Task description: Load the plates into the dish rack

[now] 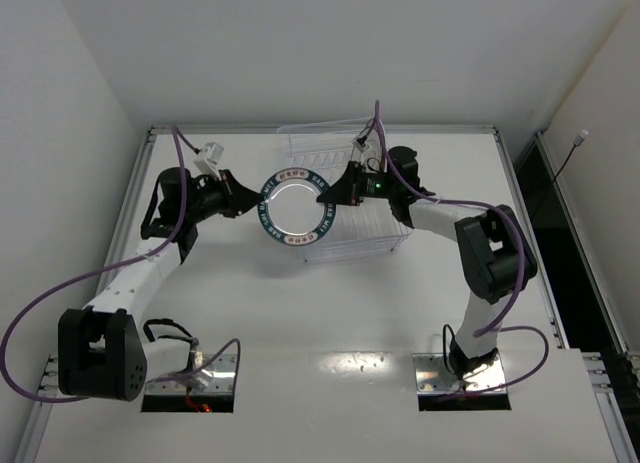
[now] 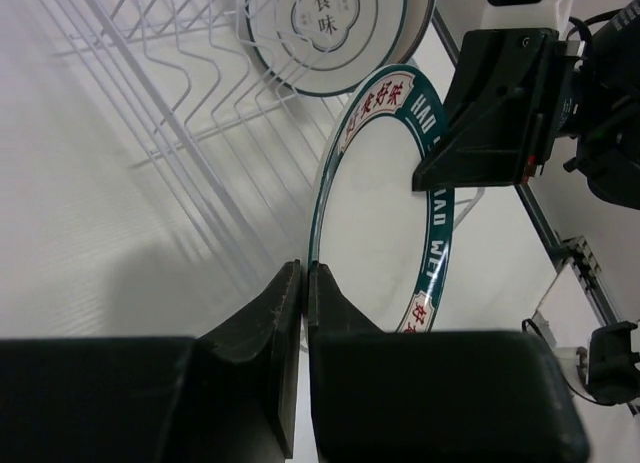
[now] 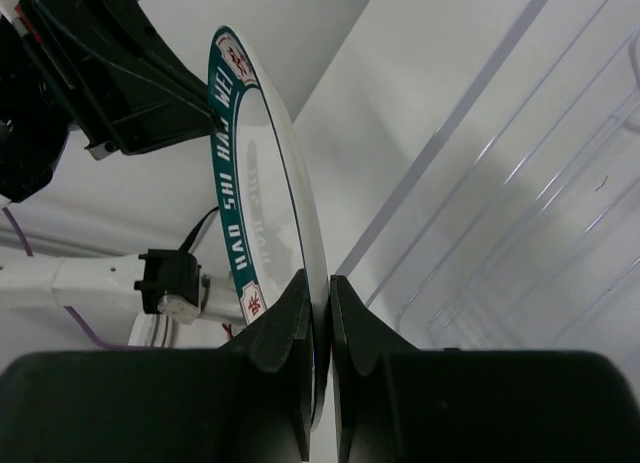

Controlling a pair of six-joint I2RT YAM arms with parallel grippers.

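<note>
We are gripping the green-banded plate [image 1: 295, 205] by its rim from both sides, our left gripper [image 1: 254, 197] and right gripper [image 1: 336, 195] each clamped tight on its edge. We are holding it at the near left corner of the dish rack [image 1: 375, 238], where a white plate [image 2: 330, 28] is standing among the tines farther right

Shows right gripper [image 3: 318, 288] pinched onto near rim of green-banded plate [image 3: 270, 203], seen almost edge-on. Shows left gripper [image 3: 200, 105] at plate's far rim, up and left. Places clear dish rack [image 3: 520, 233] right of plate, white arm link [image 3: 70, 283] left of plate
</note>
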